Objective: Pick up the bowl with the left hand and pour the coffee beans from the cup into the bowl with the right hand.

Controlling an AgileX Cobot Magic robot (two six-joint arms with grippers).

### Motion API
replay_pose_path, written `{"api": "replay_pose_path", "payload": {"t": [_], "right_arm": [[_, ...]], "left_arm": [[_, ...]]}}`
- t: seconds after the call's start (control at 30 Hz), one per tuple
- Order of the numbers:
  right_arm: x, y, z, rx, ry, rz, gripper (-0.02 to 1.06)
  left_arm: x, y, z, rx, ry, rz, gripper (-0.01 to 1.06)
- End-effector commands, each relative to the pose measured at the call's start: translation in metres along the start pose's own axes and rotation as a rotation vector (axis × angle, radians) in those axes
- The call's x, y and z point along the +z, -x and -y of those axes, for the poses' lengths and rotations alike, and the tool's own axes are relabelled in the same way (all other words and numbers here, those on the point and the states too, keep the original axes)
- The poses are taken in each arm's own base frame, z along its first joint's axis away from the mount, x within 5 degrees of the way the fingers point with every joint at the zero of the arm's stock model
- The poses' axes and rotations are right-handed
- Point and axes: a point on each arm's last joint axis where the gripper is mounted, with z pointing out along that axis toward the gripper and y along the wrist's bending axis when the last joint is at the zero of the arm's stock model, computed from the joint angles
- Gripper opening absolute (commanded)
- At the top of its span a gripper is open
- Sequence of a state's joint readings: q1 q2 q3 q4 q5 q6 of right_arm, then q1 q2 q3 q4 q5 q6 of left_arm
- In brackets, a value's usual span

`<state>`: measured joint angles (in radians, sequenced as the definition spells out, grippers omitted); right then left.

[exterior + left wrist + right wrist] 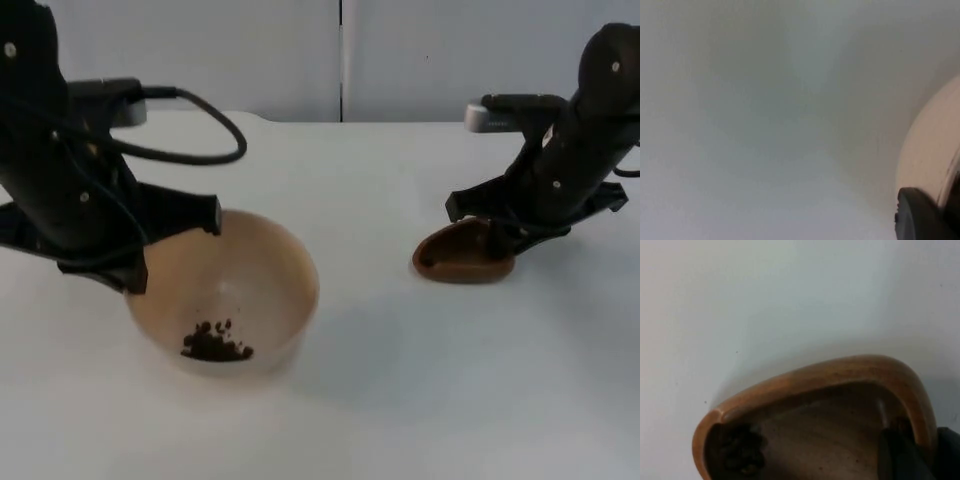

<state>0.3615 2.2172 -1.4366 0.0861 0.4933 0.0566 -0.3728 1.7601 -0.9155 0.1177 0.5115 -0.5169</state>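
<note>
A beige bowl (262, 275) sits at the left of the table with a small heap of coffee beans (215, 343) in its bottom. My left gripper (168, 246) is shut on the bowl's far left rim; its black fingertip (921, 216) lies against the pale bowl wall (932, 150). A brown wooden cup (458, 256) is held low over the table at the right, mouth facing up. My right gripper (500, 236) is shut on its rim. A few beans (742, 451) remain inside the cup (825, 382), at the end away from my fingertip (900, 457).
The white table top (400, 400) stretches between bowl and cup and toward the front edge. The grey partition wall (340, 55) closes the back.
</note>
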Motion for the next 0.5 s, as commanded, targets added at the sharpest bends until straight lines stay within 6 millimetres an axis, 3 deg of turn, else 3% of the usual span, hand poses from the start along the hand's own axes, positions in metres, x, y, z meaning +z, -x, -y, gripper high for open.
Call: {"api": "replay_pose_path", "payload": {"t": [0.0, 0.47], "right_arm": [[0.0001, 0.0015, 0.0021, 0.008, 0.000, 0.016, 0.00], [0.0001, 0.0019, 0.0021, 0.008, 0.000, 0.020, 0.04]], "left_arm": [[0.0117, -0.0025, -0.0014, 0.011, 0.017, -0.030, 0.00], [0.0209, -0.0035, -0.0013, 0.016, 0.021, -0.042, 0.00]]}}
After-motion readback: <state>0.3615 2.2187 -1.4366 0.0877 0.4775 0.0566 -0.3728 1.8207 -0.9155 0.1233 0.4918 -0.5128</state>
